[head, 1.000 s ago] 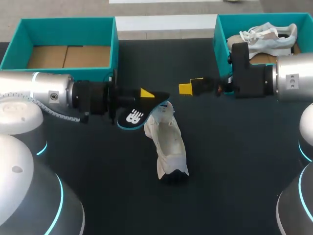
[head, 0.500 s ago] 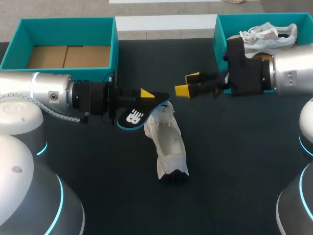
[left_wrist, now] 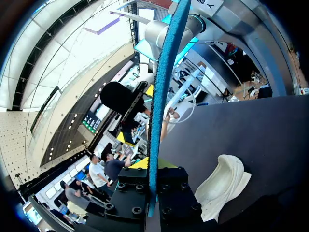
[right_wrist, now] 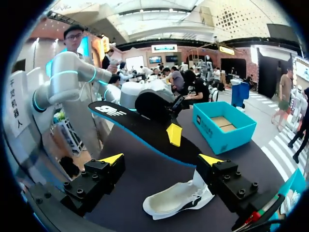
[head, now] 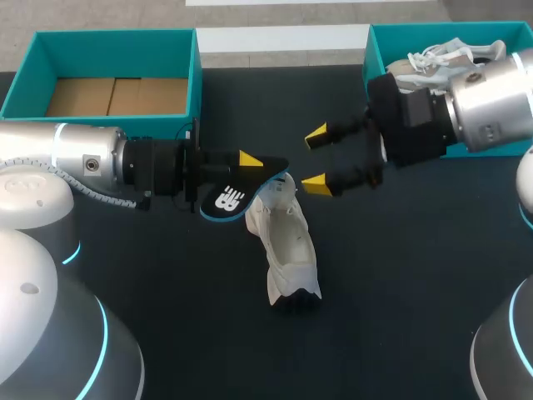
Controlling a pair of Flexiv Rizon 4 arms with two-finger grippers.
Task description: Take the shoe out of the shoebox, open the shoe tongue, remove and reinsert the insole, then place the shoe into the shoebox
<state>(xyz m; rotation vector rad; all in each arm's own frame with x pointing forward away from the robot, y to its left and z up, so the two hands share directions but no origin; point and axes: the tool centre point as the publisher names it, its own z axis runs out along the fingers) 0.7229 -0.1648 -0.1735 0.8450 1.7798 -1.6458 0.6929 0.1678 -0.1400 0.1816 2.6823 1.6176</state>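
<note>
My left gripper (head: 250,160) is clamped on the insole (head: 235,190), which is black on its upper face with a blue edge; in the left wrist view the insole (left_wrist: 161,96) stands edge-on between the two black finger blocks, pinched from both sides; one yellow tip lies on the upper face.

My right gripper (head: 316,160) is wide apart and holds nothing; its two yellow tips sit one above the other in the head view, just beside the free end of the insole and pointing toward my left gripper; in the right wrist view the insole (right_wrist: 140,128) runs across ahead of the spread fingers (right_wrist: 112,158), held off the table.

The shoe (head: 287,242), white with a dark sole end, stands upright on the black table (head: 400,275), out of the box; its near end sits under the insole's free end; contact there I cannot confirm; the right wrist view shows the shoe (right_wrist: 176,198) below and between my right fingers.

The left shoebox (head: 108,40), teal, shows only its cardboard floor; the right shoebox (head: 372,52), teal, holds a second white shoe (head: 454,60) behind my right arm.
</note>
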